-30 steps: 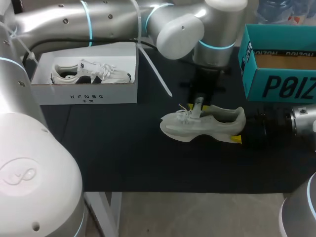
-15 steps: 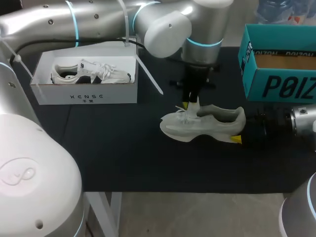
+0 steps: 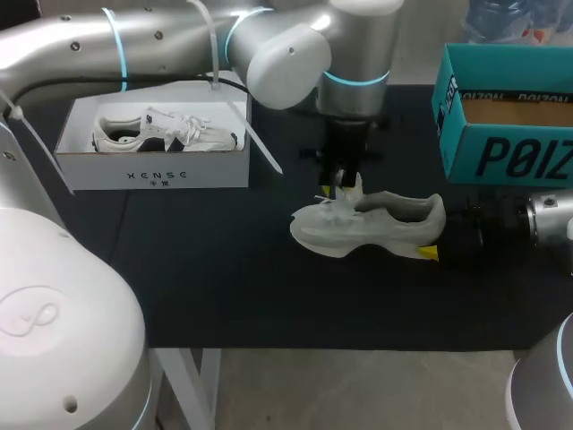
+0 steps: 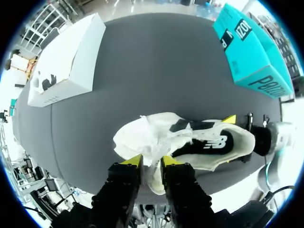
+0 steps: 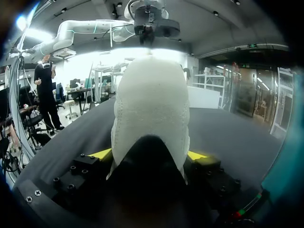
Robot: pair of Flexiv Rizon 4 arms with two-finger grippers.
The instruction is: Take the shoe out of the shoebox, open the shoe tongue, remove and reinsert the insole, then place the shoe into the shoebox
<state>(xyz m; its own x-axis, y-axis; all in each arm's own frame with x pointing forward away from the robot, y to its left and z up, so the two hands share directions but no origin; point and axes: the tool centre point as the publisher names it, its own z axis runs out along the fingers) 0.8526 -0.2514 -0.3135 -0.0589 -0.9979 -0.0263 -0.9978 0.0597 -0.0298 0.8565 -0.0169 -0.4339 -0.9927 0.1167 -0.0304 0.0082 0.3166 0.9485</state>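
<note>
1. Spanning the scene, a dark matte tabletop [image 3: 224, 287].
2. Teal cardboard shoebox [image 3: 501, 157]: open, brown inside, contents unseen.
3. White shoebox [image 3: 157, 170]: holds a pale sneaker [image 3: 166, 133].
4. White mesh shoe [image 3: 367, 226] stands between the boxes, its heel clamped in the right jaws.
5. Left jaws, nearly closed, pinch its tongue [image 3: 357, 188].

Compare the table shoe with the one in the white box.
The shoe on the table rests on the black tabletop; the boxed shoe lies inside the white box. The right gripper clamps the table shoe's heel and the left gripper pinches its tongue; the boxed shoe is untouched. Both are pale lace-up sneakers.
</note>
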